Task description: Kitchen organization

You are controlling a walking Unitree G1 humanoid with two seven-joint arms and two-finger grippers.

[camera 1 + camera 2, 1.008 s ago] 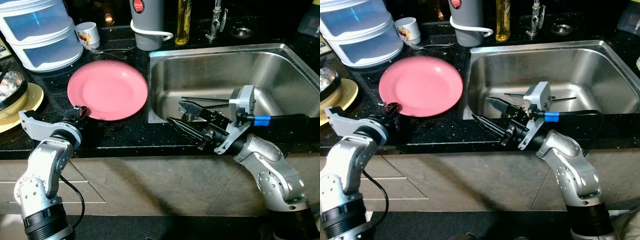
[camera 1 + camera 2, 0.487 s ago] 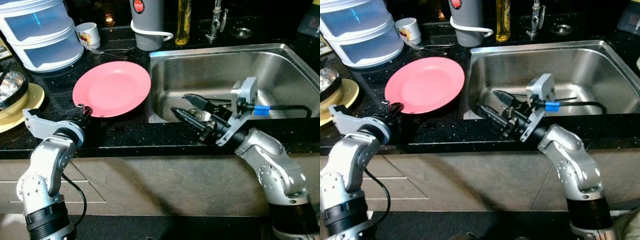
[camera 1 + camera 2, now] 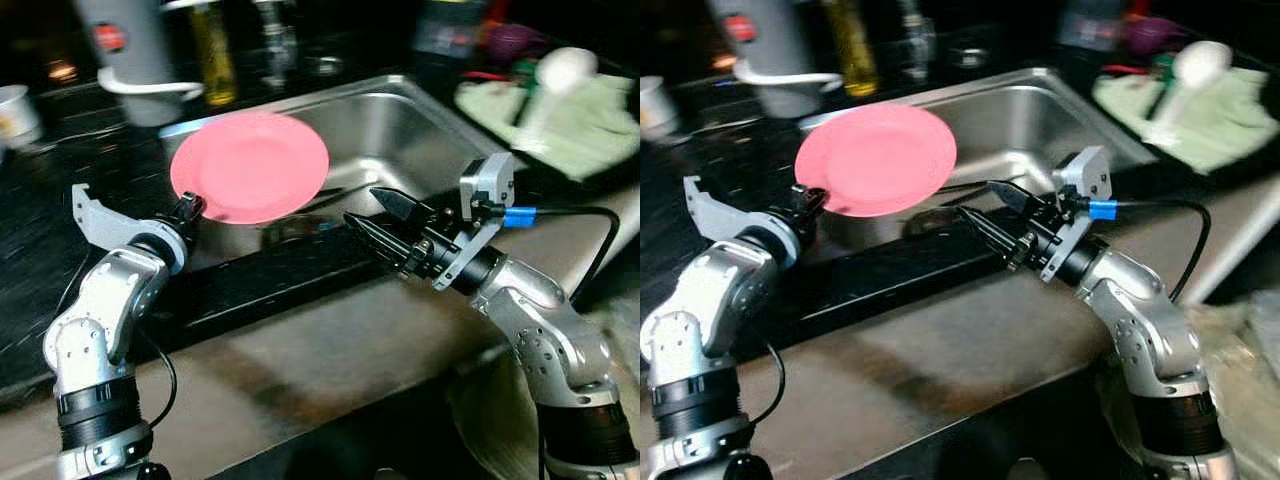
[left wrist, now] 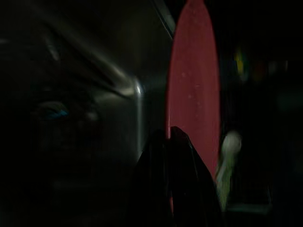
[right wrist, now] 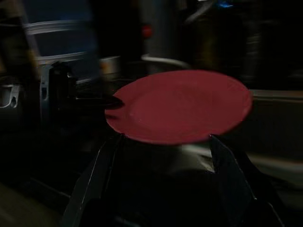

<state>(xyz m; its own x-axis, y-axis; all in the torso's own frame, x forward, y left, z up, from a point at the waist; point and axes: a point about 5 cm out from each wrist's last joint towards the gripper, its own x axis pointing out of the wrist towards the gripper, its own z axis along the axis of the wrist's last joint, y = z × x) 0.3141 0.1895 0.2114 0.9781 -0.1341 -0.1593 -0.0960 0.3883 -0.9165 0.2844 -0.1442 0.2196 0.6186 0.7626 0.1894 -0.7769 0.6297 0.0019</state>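
A pink plate (image 3: 250, 165) hangs tilted in the air over the left end of the steel sink (image 3: 420, 120). My left gripper (image 3: 188, 207) is shut on its near rim; in the left wrist view the black fingers (image 4: 170, 142) pinch the plate (image 4: 194, 94) edge-on. My right gripper (image 3: 362, 205) stands open in front of the sink, a little to the right of the plate, with its fingers pointing at it. The right wrist view looks between the spread fingers (image 5: 106, 161) at the plate (image 5: 182, 106). Nothing is between them.
A grey jug (image 3: 125, 50), an oil bottle (image 3: 213, 65) and the tap stand behind the sink. A white cup (image 3: 15, 110) sits at the far left. A green cloth (image 3: 570, 120) with a white item (image 3: 555, 70) lies right of the sink. The black counter edge runs below both grippers.
The camera has swung right and the picture is blurred. The plate has come up off the counter in my left gripper and now hangs over the sink's left end. My right gripper stays open.
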